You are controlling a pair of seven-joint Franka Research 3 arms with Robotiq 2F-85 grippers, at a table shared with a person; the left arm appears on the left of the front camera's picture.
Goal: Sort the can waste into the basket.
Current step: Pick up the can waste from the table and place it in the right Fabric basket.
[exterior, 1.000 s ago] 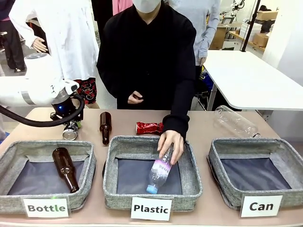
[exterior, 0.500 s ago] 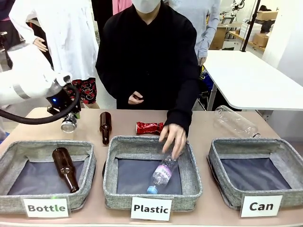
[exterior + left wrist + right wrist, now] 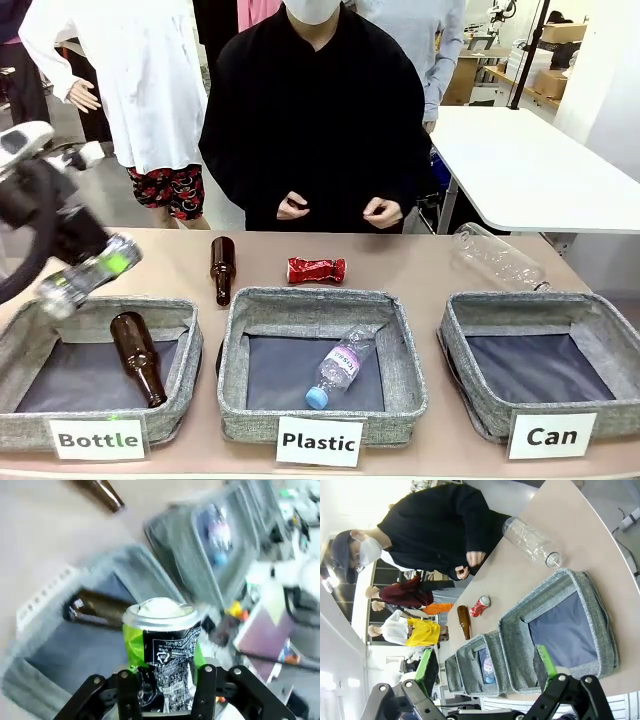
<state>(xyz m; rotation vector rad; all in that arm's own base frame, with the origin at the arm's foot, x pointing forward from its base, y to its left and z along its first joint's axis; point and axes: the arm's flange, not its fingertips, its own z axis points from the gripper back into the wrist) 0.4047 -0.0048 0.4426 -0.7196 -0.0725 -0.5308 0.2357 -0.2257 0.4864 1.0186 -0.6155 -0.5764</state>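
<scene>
dark can [image 3: 161, 639]: green marks, silver end | left jaws clamped on it | right jaws wide, empty

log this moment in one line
left end effector: shut on green can, held near Bottle basket | right end effector: open | red can: on table | Can basket: no cans

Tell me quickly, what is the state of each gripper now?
Left gripper: closed on the dark and green can.
Right gripper: open, holding nothing.
</scene>
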